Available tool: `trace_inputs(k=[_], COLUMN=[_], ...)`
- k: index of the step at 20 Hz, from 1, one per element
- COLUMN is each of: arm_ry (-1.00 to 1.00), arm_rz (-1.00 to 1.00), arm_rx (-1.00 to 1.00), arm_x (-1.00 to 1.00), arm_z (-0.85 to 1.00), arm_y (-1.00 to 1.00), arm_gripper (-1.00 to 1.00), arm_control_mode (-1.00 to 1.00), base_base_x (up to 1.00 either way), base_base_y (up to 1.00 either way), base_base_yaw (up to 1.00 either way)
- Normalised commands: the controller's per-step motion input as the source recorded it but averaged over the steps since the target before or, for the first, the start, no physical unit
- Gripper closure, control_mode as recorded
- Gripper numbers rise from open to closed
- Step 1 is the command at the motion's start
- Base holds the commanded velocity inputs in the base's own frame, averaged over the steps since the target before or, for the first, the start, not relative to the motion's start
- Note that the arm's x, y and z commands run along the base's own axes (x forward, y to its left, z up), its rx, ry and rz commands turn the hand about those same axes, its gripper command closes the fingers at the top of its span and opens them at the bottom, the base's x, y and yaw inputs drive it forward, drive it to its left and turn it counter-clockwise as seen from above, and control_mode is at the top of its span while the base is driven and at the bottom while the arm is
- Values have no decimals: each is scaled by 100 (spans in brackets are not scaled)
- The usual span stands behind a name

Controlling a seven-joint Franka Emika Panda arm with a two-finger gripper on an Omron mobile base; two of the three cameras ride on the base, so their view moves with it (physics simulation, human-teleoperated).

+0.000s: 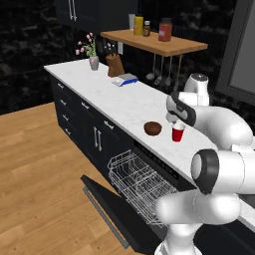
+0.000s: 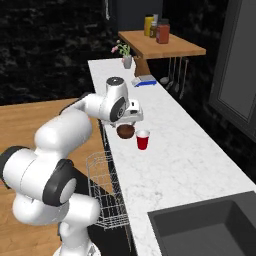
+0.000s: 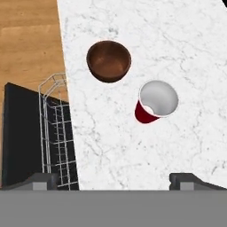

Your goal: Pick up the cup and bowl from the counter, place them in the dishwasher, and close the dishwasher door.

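White marble with grey veins runs the length of the counter [image 1: 124,102], and we work at its front edge, above the dishwasher [image 1: 164,167]. Its door [image 1: 107,206] is only partly lowered, slanting up and outward, and the wire rack [image 1: 137,182] is pulled out over it, ready to take things. On the counter near that front edge sits the bowl [image 3: 108,60], upright and dark brown, and just beside it, a little further from the edge, the red cup [image 3: 155,103], upright with its white inside showing. They stand close but apart. Our gripper [image 3: 115,179] hangs above them with its jaws spread wide and nothing between them. We judge the cup is the likelier first pick: we should centre over its rim, come straight down so one finger does not knock the bowl, and close gently on the thin wall
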Motion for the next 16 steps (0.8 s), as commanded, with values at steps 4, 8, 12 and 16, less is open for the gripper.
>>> trace_inputs(k=[4, 8, 12, 16], arm_ry=[0, 2, 2, 2], arm_rz=[6, 4, 4, 3], arm_rx=[-3, -3, -5, -7], arm_x=[36, 31, 20, 20], arm_z=[-27, -28, -30, -32], arm_y=[-29, -25, -6, 0], arm_gripper=[-100, -100, -100, -100], arm_control_mode=[-100, -100, -100, -100], base_base_x=[0, 0, 0, 0], base_base_y=[0, 0, 0, 0], base_base_yaw=[0, 0, 0, 0])
